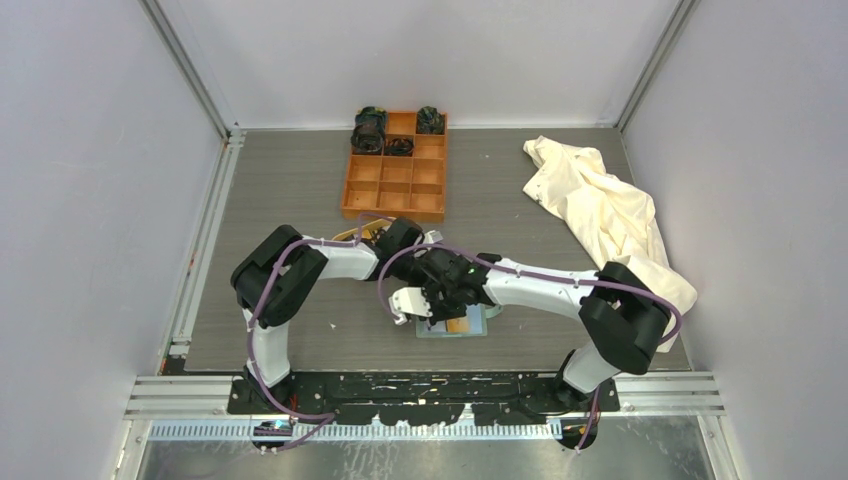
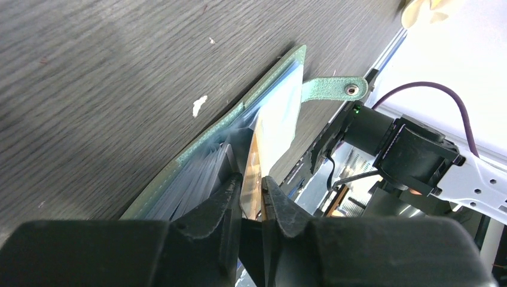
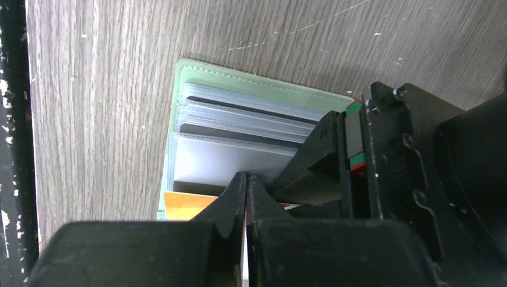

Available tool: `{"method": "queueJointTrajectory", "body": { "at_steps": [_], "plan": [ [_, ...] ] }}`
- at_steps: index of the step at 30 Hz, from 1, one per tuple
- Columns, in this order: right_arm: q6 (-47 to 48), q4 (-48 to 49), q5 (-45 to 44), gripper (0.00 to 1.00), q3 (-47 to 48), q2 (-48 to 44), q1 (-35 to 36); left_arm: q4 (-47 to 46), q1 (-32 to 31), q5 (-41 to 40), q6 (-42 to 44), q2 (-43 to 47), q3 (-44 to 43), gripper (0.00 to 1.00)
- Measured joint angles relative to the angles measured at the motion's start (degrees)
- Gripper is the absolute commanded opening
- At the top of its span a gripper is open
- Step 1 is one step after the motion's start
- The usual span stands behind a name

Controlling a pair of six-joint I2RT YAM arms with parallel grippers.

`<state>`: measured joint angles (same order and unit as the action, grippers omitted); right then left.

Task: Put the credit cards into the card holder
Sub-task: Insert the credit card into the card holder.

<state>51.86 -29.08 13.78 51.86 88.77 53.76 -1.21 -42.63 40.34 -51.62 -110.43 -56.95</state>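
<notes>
The sage-green card holder (image 1: 476, 322) lies open near the table's front middle, with both arms bent over it. In the left wrist view its green edge (image 2: 179, 162) and strap tab (image 2: 335, 88) show. An orange credit card (image 2: 256, 158) stands on edge at the holder's pale pockets. My left gripper (image 2: 252, 178) has its jaws a little apart around this card, which leans on the right finger. The card's corner (image 3: 182, 205) also shows at the holder's (image 3: 197, 75) near end. My right gripper (image 3: 247, 175) is shut, tips at a pale pocket. Whether it pinches a pocket leaf is hidden.
An orange many-compartment box (image 1: 396, 165) with dark items in its back cells stands at the back. A crumpled cream cloth (image 1: 600, 210) lies at the right. The right arm's wrist (image 2: 412, 152) sits close behind the holder. Metal rails run along the table's front edge (image 1: 420, 385).
</notes>
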Motion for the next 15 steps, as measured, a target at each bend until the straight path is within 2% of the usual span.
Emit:
{"method": "queueJointTrajectory", "body": {
  "at_steps": [15],
  "plan": [
    [2.4, -7.0, -3.7, 0.02, -0.5, 0.0, -3.3, -0.2, 0.0, 0.2, 0.0, 0.0, 0.0, 0.23]
  ]
}}
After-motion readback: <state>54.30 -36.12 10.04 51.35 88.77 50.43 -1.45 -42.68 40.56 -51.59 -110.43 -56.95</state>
